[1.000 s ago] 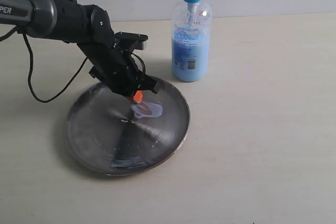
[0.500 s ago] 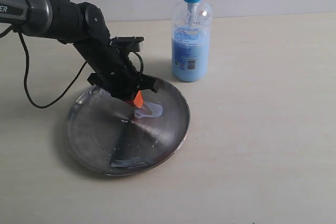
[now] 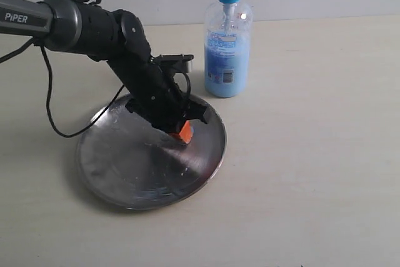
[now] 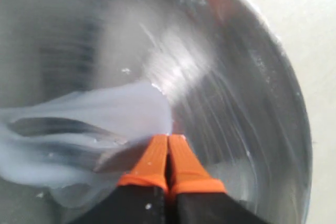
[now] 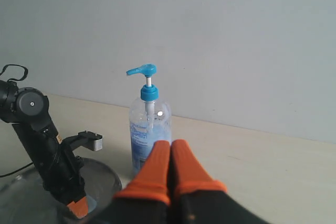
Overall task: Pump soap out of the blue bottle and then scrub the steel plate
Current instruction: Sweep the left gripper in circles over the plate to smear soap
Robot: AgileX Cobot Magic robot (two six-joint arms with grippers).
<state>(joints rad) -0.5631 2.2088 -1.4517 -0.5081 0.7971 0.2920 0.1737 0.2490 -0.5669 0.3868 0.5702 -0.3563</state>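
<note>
Steel plate [image 3: 119, 167], lower left: soap [image 4: 121, 108] smeared inside. Blue bottle [image 3: 227, 54], upper centre, just beyond its rim. Left jaws pressed together, empty, tips in soap; right jaws likewise, aloft. I judge hard strokes could skid plate into bottle.

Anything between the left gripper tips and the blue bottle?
Exterior view: only the steel plate's rim, then a short strip of bare table.

Left arm [image 3: 134, 60] slants downward, left fingers [image 4: 155, 158] pressed together; right fingers [image 5: 155, 169] likewise closed.
</note>
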